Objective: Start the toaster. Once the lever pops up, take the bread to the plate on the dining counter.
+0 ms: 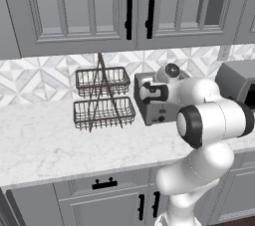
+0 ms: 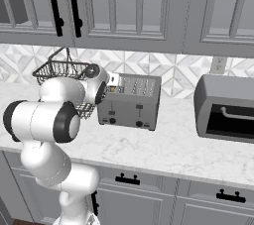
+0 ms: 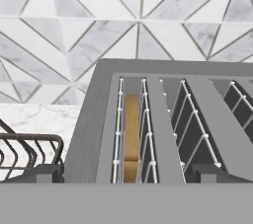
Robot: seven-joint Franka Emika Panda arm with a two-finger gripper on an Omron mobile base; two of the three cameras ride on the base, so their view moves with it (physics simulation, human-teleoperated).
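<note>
Nearest the cams, grey lower cabinets [image 2: 149, 194] w/ black handles are running along the bottom, w/ the white marble worktop [image 1: 40, 140] lying over them. The white arm [image 1: 209, 120] is bending up from the base and reaching fwd over that worktop. Its gripper [image 3: 127, 172] is hovering just above the toaster [image 2: 130, 101], jaws standing wide apart w/ nothing between them; in the hand view the two dark fingertips [image 3: 43, 172] are sitting either side of the left slots. The toaster is standing on the worktop toward the back, dark knobs facing fwd. Bread [image 3: 131, 136] is sitting down inside the toaster's left-most slot, between the wire guides, tan edge showing well below the top rim; the other slots are looking dark, contents can't be told. Just left of the toaster, a 2-tier wire basket rack [image 1: 102, 98] is standing w/ nothing showing inside either tier; its rim is peeking into the hand view at lower left. Right of the toaster, well apart, the toaster oven [image 2: 225, 110] is resting w/ its dark glass door closed. Behind everything, geometric marble-pattern tile backsplash [image 3: 74, 20] is covering the wall, w/ a wall outlet [image 2: 217, 64] above the oven. Grey upper cabinets [image 1: 74, 6] are hanging overhead.
</note>
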